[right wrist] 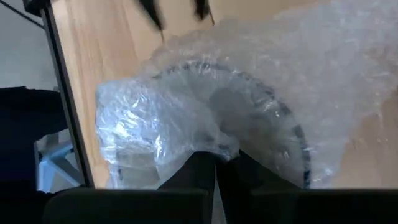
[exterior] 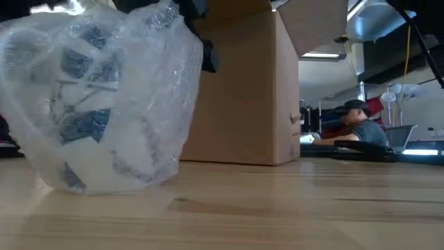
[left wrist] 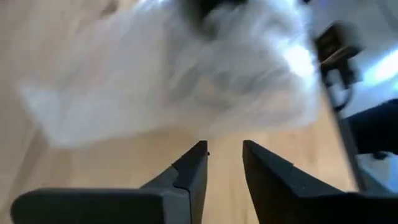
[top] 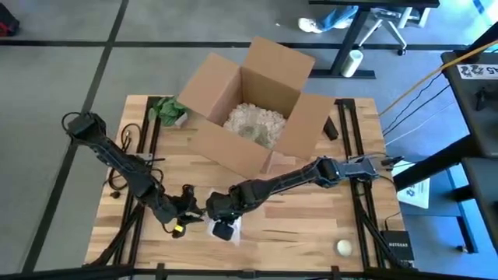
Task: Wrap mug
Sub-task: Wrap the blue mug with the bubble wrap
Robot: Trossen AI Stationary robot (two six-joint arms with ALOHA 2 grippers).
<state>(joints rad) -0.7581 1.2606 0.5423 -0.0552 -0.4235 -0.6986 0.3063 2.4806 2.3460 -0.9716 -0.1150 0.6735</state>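
Wooden table (top: 296,233) with open cardboard box (top: 249,105), bubble-wrapped mug (exterior: 104,104), green cloth (top: 167,110), small ball (top: 343,247).

Office: desks (top: 366,31), seated person (exterior: 361,125), monitors.

Even indoor light, soft shadows.
Left wrist view blurred; glare on bubble wrap (right wrist: 249,93) just beyond right gripper (right wrist: 217,163).

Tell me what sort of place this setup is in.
Most likely an office or lab workspace used for packing trials: a wooden table on a hard grey floor with an open cardboard box of filler, an office chair behind it, and a person seated at a desk in the background.
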